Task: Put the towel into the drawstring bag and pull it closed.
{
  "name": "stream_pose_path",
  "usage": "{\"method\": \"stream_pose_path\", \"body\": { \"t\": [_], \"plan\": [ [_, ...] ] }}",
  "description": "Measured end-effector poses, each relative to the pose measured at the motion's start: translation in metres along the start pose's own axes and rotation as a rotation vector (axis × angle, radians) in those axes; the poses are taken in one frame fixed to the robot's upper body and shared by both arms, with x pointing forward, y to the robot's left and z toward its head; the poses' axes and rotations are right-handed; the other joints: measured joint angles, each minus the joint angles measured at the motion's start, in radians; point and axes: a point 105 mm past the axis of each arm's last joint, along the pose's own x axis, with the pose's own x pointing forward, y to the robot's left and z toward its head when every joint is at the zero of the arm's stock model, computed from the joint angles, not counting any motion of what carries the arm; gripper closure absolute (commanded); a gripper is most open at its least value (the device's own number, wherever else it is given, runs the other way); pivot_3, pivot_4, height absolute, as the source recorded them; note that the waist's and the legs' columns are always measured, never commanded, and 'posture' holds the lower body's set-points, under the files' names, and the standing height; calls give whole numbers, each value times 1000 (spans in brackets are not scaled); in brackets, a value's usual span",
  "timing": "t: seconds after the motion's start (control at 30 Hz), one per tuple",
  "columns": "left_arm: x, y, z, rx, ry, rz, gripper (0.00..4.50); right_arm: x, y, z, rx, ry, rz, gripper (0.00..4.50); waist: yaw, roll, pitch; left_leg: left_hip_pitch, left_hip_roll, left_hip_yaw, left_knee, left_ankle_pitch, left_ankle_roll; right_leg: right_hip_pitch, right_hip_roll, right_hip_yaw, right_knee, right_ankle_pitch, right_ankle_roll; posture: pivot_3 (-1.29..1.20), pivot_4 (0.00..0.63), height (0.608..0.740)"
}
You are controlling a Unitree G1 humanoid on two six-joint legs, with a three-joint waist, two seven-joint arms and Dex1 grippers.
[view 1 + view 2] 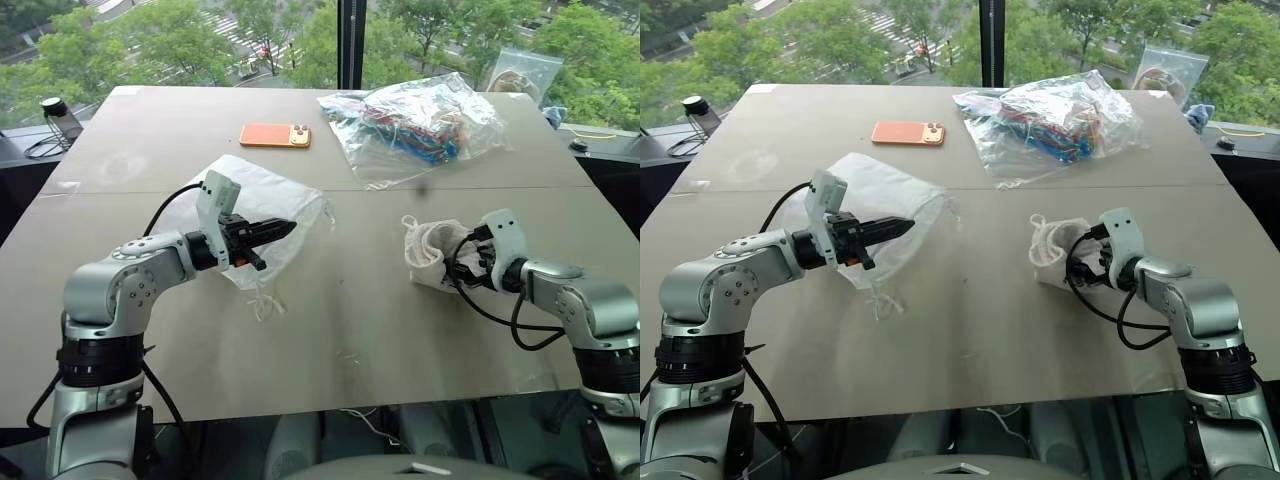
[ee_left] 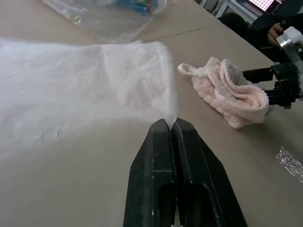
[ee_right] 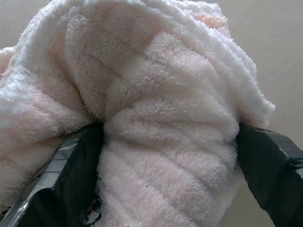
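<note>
Your right gripper [image 3: 165, 156] straddles the towel [image 1: 425, 252], fingers spread; left gripper [image 2: 169, 124] closed on the drawstring bag's edge.

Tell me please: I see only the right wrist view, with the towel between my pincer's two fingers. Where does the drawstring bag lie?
Observer: The drawstring bag lies on the table, to the left of the towel and apart from it.
Operator: And the left pincer?
Observer: The left pincer is shut, its tip at the bag's edge on the towel's side.
Operator: Is the towel lifted?
Observer: No, it rests on the table; the right pincer stands open around it.
</note>
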Motion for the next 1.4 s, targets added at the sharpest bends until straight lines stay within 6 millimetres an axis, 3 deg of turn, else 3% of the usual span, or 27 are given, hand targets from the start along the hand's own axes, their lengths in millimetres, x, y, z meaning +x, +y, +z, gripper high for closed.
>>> {"method": "stream_pose_path", "body": {
  "t": [0.1,0.23,0.3,0.37,0.47,0.57,0.77,0.9,1.07,1.23,1.4],
  "plan": [
    [2,-1,2,4,-2,-2,4500,5,8,-2,14,-6,41,2171,-3,-1,-1,10,2,0,-3,0,0,9,2,0,-2,-1,0,0,150,734],
    [4,-5,5,16,-14,-10,4500,5,18,-5,19,-56,95,3899,-3,0,-1,10,2,0,-3,0,0,9,2,0,-2,-1,0,0,150,734],
    [7,-7,10,20,-26,-19,4500,1,22,-1,-10,-106,112,4492,-3,0,0,9,2,0,-3,0,0,8,1,0,-2,-1,1,0,150,734],
    [9,-8,14,27,-36,-15,4500,-3,34,1,-60,-162,163,4492,-3,5,3,8,2,1,-3,0,0,7,1,1,-3,-1,1,0,150,734],
    [16,-12,15,36,-34,-34,4500,-5,76,6,-141,-229,330,4492,-8,17,10,5,1,3,-7,0,0,1,2,4,-1,0,2,0,150,734],
    [25,-17,12,52,-3,-57,4500,-15,114,29,-251,-336,470,4492,-6,21,13,-7,1,2,-6,0,0,-11,3,3,1,2,4,0,150,734],
    [35,-21,13,92,32,-86,4500,-14,148,60,-391,-434,569,4492,-1,21,13,-10,-1,1,-5,0,0,-11,0,2,-2,4,1,0,150,734],
    [39,-25,14,141,43,-105,4500,-13,160,60,-455,-414,660,4492,2,23,15,-11,-2,1,-5,0,0,-11,-1,1,-3,4,1,0,150,734],
    [41,-22,17,175,48,-92,4500,-29,156,41,-533,-322,830,4492,3,23,16,-12,-2,0,-6,0,0,-11,-1,0,-3,4,1,0,150,734],
    [41,-21,14,189,66,-94,4500,-50,160,54,-520,-440,937,4492,-4,24,16,-11,-2,-1,-6,0,0,-11,-1,0,-2,4,1,0,150,734],
    [39,-25,13,198,71,-112,4500,-34,170,67,-537,-515,914,4492,-2,24,17,-11,-2,0,-6,0,0,-11,-1,1,-2,4,1,0,150,734]
  ]
}}
